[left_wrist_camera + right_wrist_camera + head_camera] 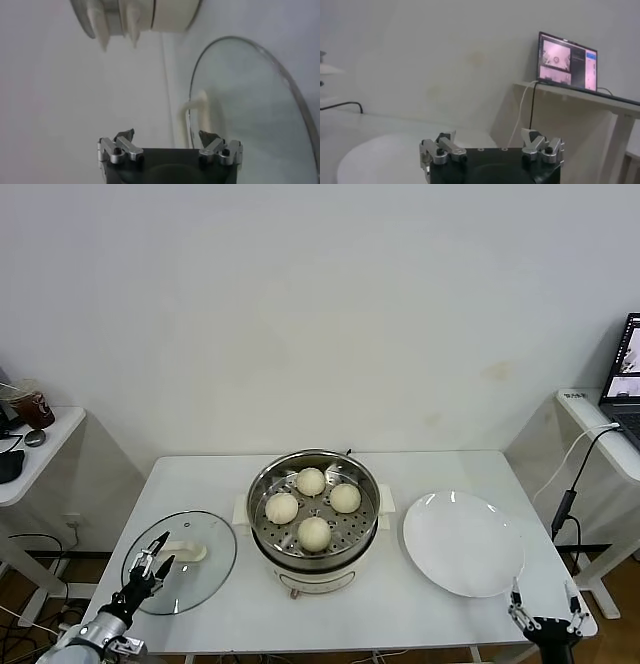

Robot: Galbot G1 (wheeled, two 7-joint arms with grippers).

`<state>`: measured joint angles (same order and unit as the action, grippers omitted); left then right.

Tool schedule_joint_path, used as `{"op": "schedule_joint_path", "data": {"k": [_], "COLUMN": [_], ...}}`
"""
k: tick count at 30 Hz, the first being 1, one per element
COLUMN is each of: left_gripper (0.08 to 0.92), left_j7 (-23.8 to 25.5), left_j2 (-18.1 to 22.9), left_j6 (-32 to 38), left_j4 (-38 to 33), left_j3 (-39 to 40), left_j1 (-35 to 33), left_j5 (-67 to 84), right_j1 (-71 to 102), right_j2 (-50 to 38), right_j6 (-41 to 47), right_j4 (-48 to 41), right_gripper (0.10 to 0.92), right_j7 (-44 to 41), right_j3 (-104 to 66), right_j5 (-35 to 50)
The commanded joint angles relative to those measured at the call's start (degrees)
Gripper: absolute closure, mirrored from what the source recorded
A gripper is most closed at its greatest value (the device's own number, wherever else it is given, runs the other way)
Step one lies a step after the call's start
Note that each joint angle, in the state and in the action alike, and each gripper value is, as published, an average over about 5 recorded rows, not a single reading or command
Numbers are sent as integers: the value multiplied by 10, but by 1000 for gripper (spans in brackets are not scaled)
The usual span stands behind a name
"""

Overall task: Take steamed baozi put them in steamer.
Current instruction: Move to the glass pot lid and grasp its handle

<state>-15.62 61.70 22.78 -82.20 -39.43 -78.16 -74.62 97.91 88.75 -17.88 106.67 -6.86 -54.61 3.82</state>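
Several pale cream baozi (314, 532) sit on the perforated tray inside the shiny steel steamer (268, 484), which stands on a cream-white base at the table's middle. My left gripper (153, 558) is open and empty, low at the front left over the glass lid (205, 574); in the left wrist view the gripper (166, 136) faces the lid (240, 110) and the steamer base (170, 15). My right gripper (545, 602) is open and empty at the front right corner, beside the plate; the right wrist view (491, 138) shows it too.
A flat white plate (463, 542) lies right of the steamer, also in the right wrist view (380, 155). A laptop (625, 374) sits on a side desk at the right, with a cable (570, 484) hanging down. A second side table (30, 454) stands at the left.
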Motion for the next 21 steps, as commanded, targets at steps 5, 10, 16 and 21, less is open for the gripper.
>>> {"op": "schedule_joint_path", "data": {"k": [5,10,16,21], "left_gripper": [177,177,250,398], "left_j7": [3,4,5,-3], "left_j2": [-4,-1,3,6], "left_j6": [-6,-12,-15,-12], "left_j4": [49,80,105,117], "left_j3": [26,35,37,34], "left_j1": [71,94,105,109], "left_j5": [-24,-30,-38,-34], "right_j1": [4,5,7,8], "right_j2": [9,10,12,12], "right_j6": [5,5,5,5], "right_j4": [1,0,2,2], "right_gripper": [203,203,203,203], "right_j7": [2,2,1,0], "right_j3": [12,17,22,26], "right_j5": [-9,-15,-18,-22]}}
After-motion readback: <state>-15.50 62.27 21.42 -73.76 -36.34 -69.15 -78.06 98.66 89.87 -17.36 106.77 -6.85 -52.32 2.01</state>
